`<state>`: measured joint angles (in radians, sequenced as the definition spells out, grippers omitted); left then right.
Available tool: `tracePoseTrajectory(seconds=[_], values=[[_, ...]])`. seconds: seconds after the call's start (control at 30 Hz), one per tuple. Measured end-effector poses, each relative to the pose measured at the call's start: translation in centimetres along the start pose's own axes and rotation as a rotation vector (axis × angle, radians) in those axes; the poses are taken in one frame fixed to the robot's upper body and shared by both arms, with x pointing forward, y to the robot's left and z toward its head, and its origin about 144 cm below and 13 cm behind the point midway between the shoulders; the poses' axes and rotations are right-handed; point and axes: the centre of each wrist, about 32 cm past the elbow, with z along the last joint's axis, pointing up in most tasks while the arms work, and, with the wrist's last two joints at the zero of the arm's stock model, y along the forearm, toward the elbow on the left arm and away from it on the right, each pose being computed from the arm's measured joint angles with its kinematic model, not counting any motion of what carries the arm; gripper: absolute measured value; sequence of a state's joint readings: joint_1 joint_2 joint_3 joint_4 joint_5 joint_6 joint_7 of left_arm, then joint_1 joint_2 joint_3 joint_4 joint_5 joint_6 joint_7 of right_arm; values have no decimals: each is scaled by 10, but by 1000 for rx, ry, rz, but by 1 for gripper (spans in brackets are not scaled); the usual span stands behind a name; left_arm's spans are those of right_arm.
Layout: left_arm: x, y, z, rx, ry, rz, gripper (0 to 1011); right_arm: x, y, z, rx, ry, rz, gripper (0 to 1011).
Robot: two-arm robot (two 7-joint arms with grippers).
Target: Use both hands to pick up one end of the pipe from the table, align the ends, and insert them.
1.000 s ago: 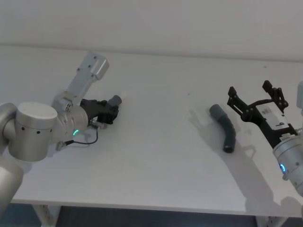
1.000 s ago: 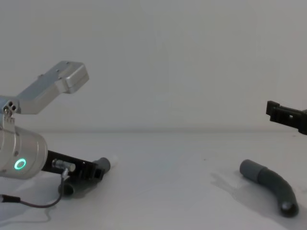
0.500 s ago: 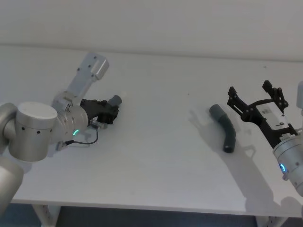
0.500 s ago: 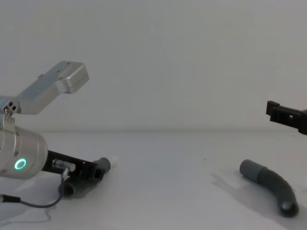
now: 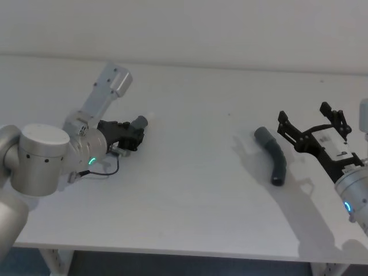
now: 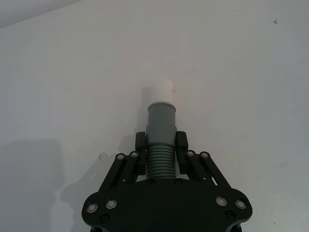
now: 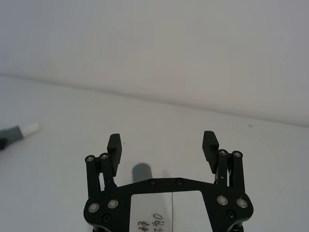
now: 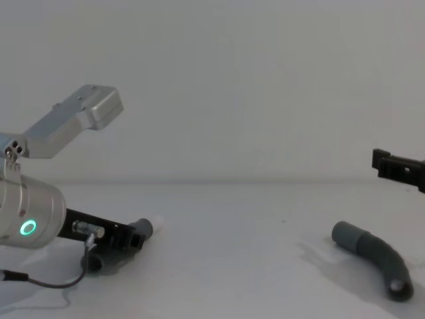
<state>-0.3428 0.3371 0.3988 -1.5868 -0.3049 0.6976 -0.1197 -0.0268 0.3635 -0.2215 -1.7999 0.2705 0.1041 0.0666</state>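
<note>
While the worktop (image 5: 190, 195) bears both pieces well apart, the left end effector (image 5: 138, 131), mid-left in the head view, clamps the plug piece (image 6: 161, 137) by its ribs, leaving its white tip (image 6: 165, 90) free to insert. Far right, the right end effector (image 5: 303, 111) gapes wide beside the socket piece (image 5: 275, 158).

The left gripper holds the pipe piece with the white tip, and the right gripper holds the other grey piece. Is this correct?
Not quite: the right gripper is open and holds nothing; in the head view the other grey piece lies free on the table. The left gripper does hold the white-tipped piece.
</note>
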Motion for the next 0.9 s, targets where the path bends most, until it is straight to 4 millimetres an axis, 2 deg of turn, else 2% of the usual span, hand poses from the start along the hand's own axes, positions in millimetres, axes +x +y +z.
tracePoseTrajectory(seconds=[0.53,0.9], values=[[0,0,0,0,0,0,351,12,-15,16,-184,-118,44,1001],[0,0,0,0,0,0,351,7,-13,31,-282,-142,100,1000]])
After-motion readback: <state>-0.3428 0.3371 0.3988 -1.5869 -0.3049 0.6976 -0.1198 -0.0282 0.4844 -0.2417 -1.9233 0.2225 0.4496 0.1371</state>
